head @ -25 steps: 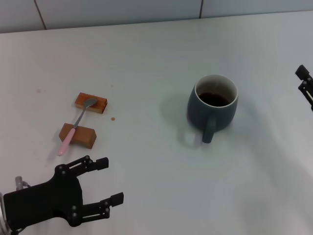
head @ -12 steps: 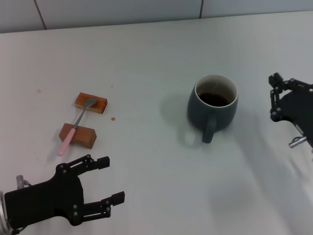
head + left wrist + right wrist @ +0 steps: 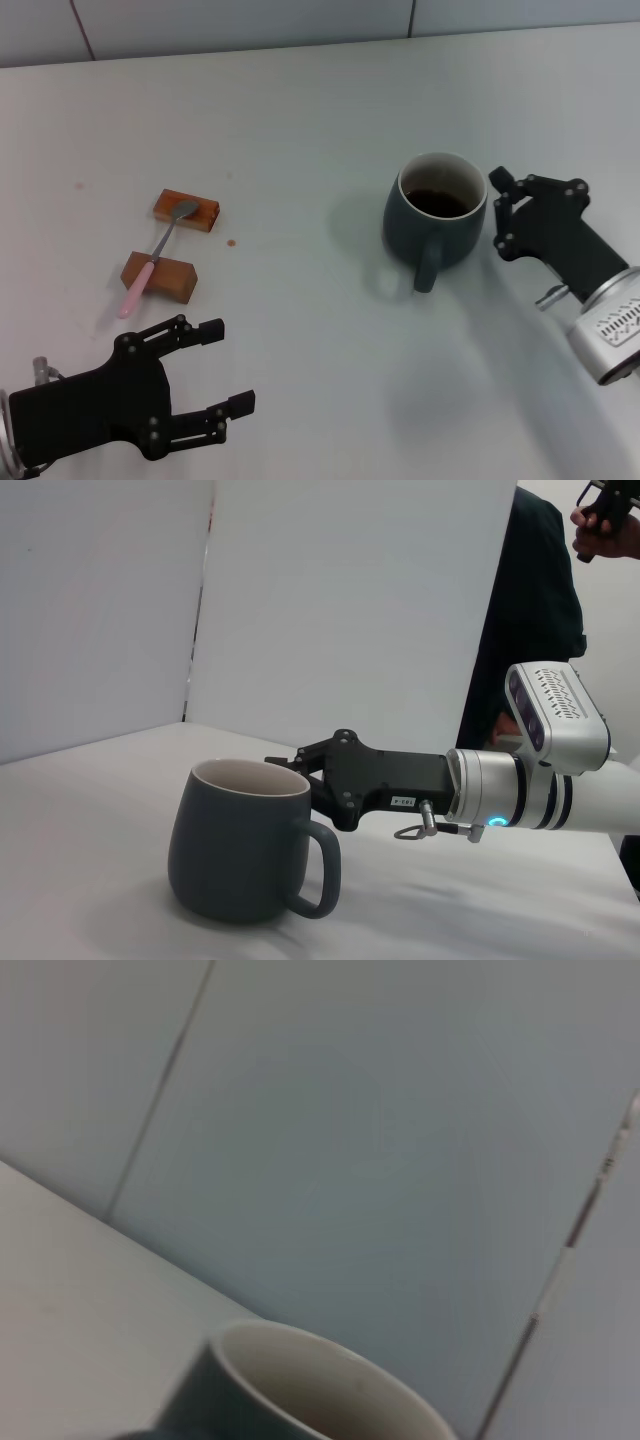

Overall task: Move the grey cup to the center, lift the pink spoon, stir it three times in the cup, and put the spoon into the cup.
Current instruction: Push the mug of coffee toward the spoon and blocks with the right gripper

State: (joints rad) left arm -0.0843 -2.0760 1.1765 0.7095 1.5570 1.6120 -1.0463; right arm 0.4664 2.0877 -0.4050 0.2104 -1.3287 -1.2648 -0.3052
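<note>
The grey cup (image 3: pixel 435 213) stands right of the table's middle with dark liquid inside and its handle toward me. It also shows in the left wrist view (image 3: pixel 240 842) and in the right wrist view (image 3: pixel 300 1385). My right gripper (image 3: pixel 498 212) is shut, close beside the cup's right side. The pink spoon (image 3: pixel 150 262) lies across two brown wooden blocks at the left. My left gripper (image 3: pixel 225 367) is open and empty, near the front left, below the spoon.
The two wooden blocks (image 3: pixel 186 209) (image 3: pixel 158 276) hold the spoon off the white table (image 3: pixel 300 120). A small reddish spot (image 3: pixel 232 242) lies beside them. A grey wall runs behind the table. A person in dark clothes (image 3: pixel 545 610) stands behind my right arm (image 3: pixel 530 780).
My right gripper has come in from the right edge, moving left, and now stands beside the cup. The cup, the spoon and my left gripper have not moved.
</note>
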